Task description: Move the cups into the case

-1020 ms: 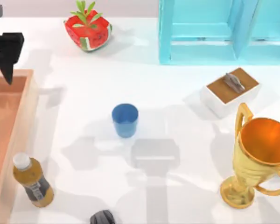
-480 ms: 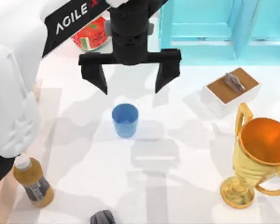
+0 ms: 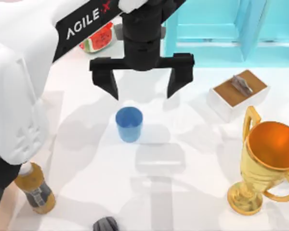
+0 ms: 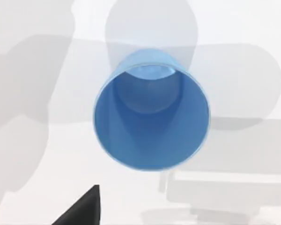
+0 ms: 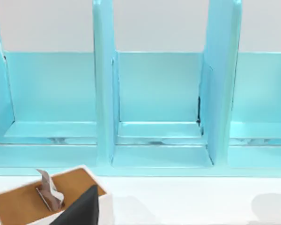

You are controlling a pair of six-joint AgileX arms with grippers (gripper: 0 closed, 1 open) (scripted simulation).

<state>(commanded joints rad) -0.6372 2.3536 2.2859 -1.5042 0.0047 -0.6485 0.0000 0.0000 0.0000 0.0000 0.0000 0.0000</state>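
There, the blue cup [image 3: 129, 124] stood upright mid-desk [image 3: 192, 159] on white, shadowed surface. Our left gripper [image 3: 141, 85] hovered just behind it, fingers [image 3: 107, 82] spread wide apart. Turquoise shelf unit [image 3: 221, 31] backed the desk; trophy [image 3: 267, 159] stood right.

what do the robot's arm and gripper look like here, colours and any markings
The left arm has smooth, rounded white shells and a black band printed with white AGILE lettering and a red X. Its wrist is a black block carrying the left gripper: a black crossbar with two tapered black fingers.

Rendered simulation tabletop: plain white table [image 3: 197, 159], turquoise shelf unit [image 3: 221, 33].
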